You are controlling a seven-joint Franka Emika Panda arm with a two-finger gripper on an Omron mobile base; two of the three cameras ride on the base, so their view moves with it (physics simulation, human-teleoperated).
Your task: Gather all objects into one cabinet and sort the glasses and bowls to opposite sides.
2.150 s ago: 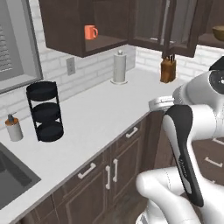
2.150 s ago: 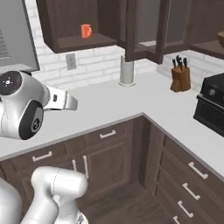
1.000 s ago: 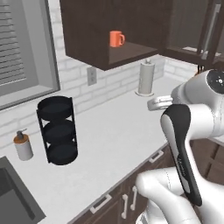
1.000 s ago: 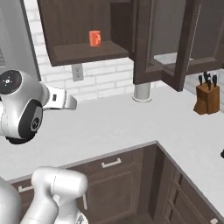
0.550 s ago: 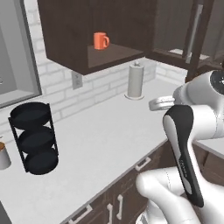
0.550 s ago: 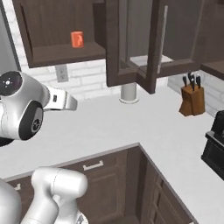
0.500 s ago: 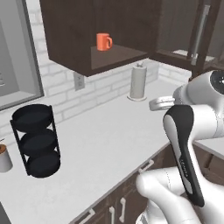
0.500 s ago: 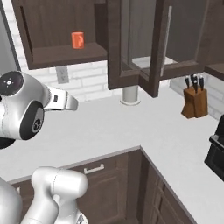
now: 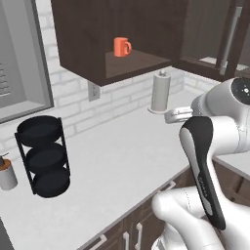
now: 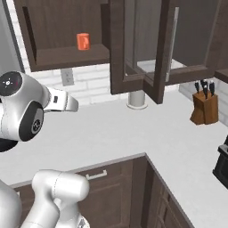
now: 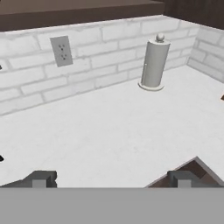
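Observation:
A bright orange mug (image 9: 122,47) (image 10: 83,41) stands alone on the shelf of an open dark brown wall cabinet (image 9: 137,63) (image 10: 69,56), high above the white counter. My gripper (image 11: 110,179) is open with nothing between its fingertips (image 11: 40,178). It hovers low over the counter and faces the brick wall below that cabinet. The arm is folded close to the base. The tan wooden bowl, the cream mug and the grey mug are out of view.
A paper towel roll (image 9: 160,93) (image 10: 136,100) (image 11: 154,65) stands by the wall. Black stacked trays (image 9: 43,156) and a soap dispenser (image 9: 6,173) sit left. An open cabinet door (image 10: 140,49) juts out; knife block (image 10: 204,109) and black toaster oven (image 10: 221,164) are right.
The whole picture has shifted as the base drove, so the mug's cabinet now looks nearer. The arm keeps the same folded pose, and nothing on the counter or shelf moved.

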